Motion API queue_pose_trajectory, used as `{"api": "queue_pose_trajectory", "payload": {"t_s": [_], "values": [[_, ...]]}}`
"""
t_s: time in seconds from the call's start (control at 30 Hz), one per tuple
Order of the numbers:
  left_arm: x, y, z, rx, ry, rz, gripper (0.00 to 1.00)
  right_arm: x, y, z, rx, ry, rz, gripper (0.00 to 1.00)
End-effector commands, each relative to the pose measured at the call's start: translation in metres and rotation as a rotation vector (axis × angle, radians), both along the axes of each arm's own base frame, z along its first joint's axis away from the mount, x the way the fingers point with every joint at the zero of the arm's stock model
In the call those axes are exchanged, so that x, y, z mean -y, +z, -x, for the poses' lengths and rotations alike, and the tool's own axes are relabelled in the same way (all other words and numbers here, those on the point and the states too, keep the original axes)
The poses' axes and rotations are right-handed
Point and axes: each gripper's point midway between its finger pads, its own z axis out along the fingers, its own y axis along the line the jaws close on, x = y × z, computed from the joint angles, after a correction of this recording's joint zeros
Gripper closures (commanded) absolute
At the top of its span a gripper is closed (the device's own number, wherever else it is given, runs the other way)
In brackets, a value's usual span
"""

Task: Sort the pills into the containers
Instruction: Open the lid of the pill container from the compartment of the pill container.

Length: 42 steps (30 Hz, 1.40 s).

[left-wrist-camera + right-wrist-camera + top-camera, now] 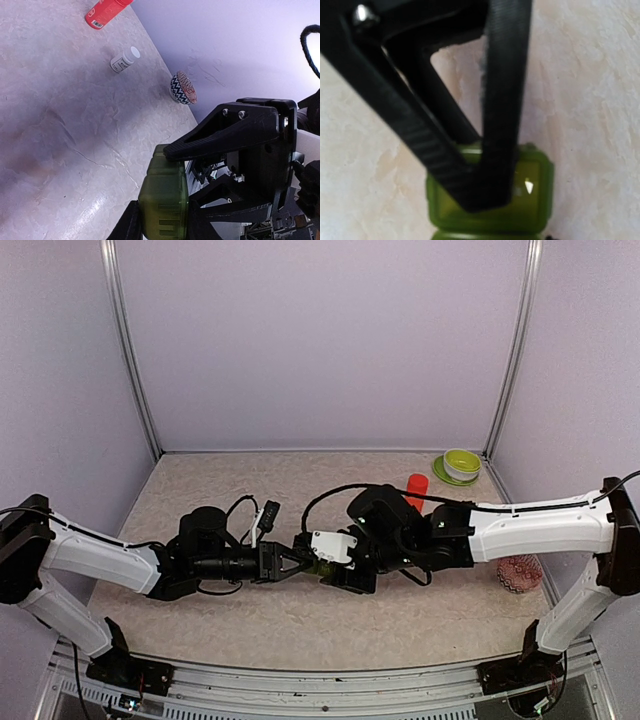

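Note:
The containers (321, 569), a short strip of dark-green lidded boxes, hang just above the table's middle. My left gripper (298, 562) is shut on the strip's near end. In the left wrist view the strip (164, 190) sits squeezed between my two left fingers (127, 225). My right gripper (335, 562) meets it from the right, jaws apart. Its upper finger (225, 130) rests on the far box's top edge. In the right wrist view that finger (495, 150) lies across a green lid (537, 195). No pills are in view.
A red-orange bottle (416, 490) stands at the back right, with stacked green bowls (460, 464) in the far right corner. A patterned bowl lies under the right arm. A tiny white bottle with a white cap (125, 59) stands on the table.

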Motion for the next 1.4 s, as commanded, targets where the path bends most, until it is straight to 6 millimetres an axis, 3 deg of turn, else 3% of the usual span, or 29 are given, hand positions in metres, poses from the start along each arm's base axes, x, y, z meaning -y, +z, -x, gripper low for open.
{"api": "queue_pose_trajectory", "payload": {"t_s": [0.0, 0.37, 0.87, 1.13, 1.37], "values": [[-0.004, -0.003, -0.006, 0.020, 0.034, -0.015, 0.74, 0.003, 0.021, 0.004, 0.044, 0.025, -0.044, 0.44], [0.000, 0.003, -0.006, 0.026, 0.019, -0.005, 0.74, 0.005, -0.001, -0.007, 0.080, -0.026, 0.031, 0.40], [0.003, 0.005, -0.005, 0.037, 0.003, -0.003, 0.74, 0.000, 0.000, -0.001, -0.011, 0.015, 0.011, 0.47], [0.003, 0.006, -0.005, 0.039, 0.003, -0.002, 0.74, -0.003, -0.006, -0.010, 0.001, -0.015, 0.027, 0.49], [0.001, 0.003, -0.004, 0.036, 0.006, -0.008, 0.74, -0.003, 0.003, -0.009, 0.008, -0.011, -0.001, 0.75]]}}
